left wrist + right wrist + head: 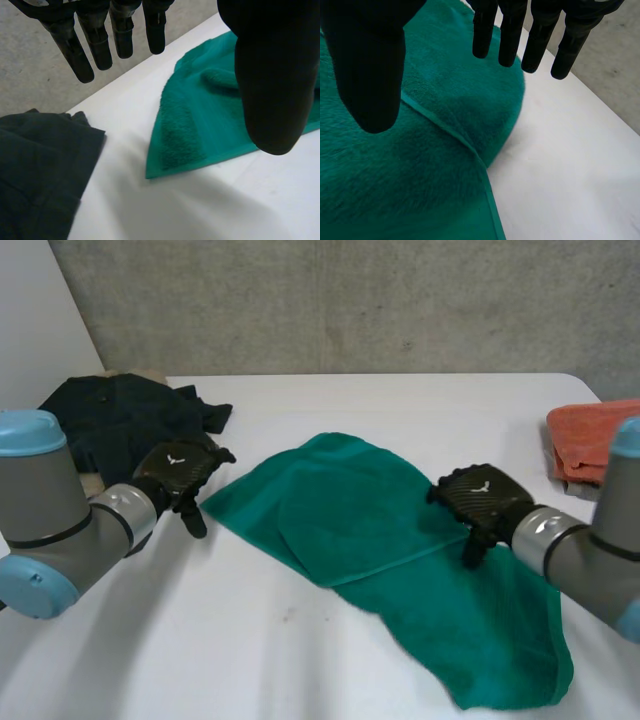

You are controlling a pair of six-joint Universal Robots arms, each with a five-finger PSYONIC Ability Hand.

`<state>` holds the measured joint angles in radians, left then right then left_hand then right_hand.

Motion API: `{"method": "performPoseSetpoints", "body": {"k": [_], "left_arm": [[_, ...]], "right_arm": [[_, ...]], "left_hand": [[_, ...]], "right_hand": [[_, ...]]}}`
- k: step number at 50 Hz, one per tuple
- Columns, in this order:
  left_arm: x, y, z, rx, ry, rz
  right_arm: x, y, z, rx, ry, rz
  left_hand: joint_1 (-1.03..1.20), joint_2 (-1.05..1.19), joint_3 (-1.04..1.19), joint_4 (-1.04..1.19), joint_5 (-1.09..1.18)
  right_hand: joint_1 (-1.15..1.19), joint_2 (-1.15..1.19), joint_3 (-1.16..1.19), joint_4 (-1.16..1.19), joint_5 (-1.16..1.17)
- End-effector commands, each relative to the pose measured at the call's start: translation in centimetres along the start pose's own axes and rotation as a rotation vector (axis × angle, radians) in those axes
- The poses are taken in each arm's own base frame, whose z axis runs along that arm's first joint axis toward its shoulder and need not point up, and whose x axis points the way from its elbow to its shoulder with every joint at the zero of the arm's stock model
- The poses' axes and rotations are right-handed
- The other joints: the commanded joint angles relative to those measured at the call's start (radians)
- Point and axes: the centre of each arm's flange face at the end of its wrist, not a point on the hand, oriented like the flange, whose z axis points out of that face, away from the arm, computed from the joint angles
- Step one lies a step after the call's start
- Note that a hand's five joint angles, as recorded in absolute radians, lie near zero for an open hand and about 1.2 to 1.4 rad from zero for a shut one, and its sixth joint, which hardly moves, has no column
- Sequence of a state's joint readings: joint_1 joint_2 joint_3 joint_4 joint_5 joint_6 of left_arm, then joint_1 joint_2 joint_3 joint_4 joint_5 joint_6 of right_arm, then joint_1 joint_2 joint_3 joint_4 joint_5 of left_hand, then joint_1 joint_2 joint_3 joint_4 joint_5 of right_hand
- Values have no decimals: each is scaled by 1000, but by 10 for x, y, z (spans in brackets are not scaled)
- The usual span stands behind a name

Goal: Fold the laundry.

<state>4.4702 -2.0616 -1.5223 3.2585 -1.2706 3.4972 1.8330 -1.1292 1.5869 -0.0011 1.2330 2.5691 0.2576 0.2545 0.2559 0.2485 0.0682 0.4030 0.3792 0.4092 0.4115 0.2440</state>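
In the head view I see the green towel (390,570) lying rumpled, one part doubled over the rest, from the middle of the white table (250,640) to its near right corner. My left hand (180,475) hovers just beside the towel's left corner, and my right hand (480,502) is over its right side. A dark garment (110,415) is heaped at the far left corner, and an orange cloth (590,440) lies at the right edge.

In the left wrist view the fingers (100,40) are straight and spread, gripping nothing, with the towel's corner flat below them.

In the right wrist view the fingers (510,35) are straight above a folded-over layer with a hemmed edge, and nothing is held.
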Motion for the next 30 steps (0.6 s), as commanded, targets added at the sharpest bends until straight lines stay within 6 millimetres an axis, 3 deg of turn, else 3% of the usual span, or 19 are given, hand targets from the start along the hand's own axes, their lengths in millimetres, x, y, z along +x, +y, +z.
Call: {"method": "performPoseSetpoints", "body": {"k": [1, 7, 9, 17, 19, 20, 24, 25, 26, 27, 28, 30], "left_arm": [[17, -17, -20, 43, 39, -40], [23, -25, -30, 64, 48, -56], [24, -27, -33, 69, 50, -61], [26, -25, -35, 78, 50, -97], [27, -24, -34, 81, 51, -108], [26, -25, -34, 86, 50, -120], [27, -24, -33, 84, 52, -157], [27, -23, -33, 82, 53, -164], [27, -23, -33, 82, 53, -170], [27, -23, -33, 81, 55, -181], [28, -23, -33, 79, 56, -186], [30, -23, -34, 80, 62, -192]], "right_arm": [[-7, 10, 29, -2, -23, -3], [-8, 16, 41, -9, -31, 3], [-7, 16, 45, -4, -29, 2], [-5, 4, 42, 17, 10, -17], [-2, -10, 35, 51, 26, -27], [4, -29, 23, 99, 50, -42], [14, -65, -5, 182, 95, -54], [14, -66, -8, 174, 96, -50], [14, -65, -10, 162, 90, -44], [11, -59, -12, 119, 57, -24], [8, -56, -12, 97, 44, -12], [4, -42, -7, 34, 18, 16]], "left_hand": [[32, 35, 34, 41, 47], [29, 32, 31, 38, 44], [26, 29, 28, 35, 41], [15, 18, 16, 24, 29], [15, 18, 16, 24, 29], [15, 18, 16, 24, 29], [12, 15, 13, 21, 27], [12, 15, 13, 21, 27], [12, 15, 13, 21, 27], [12, 15, 13, 21, 27], [12, 15, 13, 21, 27], [12, 15, 13, 21, 27]], "right_hand": [[134, 158, 128, 125, 118], [309, 333, 303, 301, 294], [990, 1014, 984, 982, 975], [993, 1017, 987, 985, 978], [993, 1017, 987, 985, 978], [993, 1017, 987, 985, 978], [993, 1017, 987, 985, 978], [993, 1017, 987, 985, 978], [770, 794, 764, 762, 755], [103, 126, 96, 94, 87], [-49, -26, -56, -58, -65], [-16, 8, -22, -24, -31]]}}
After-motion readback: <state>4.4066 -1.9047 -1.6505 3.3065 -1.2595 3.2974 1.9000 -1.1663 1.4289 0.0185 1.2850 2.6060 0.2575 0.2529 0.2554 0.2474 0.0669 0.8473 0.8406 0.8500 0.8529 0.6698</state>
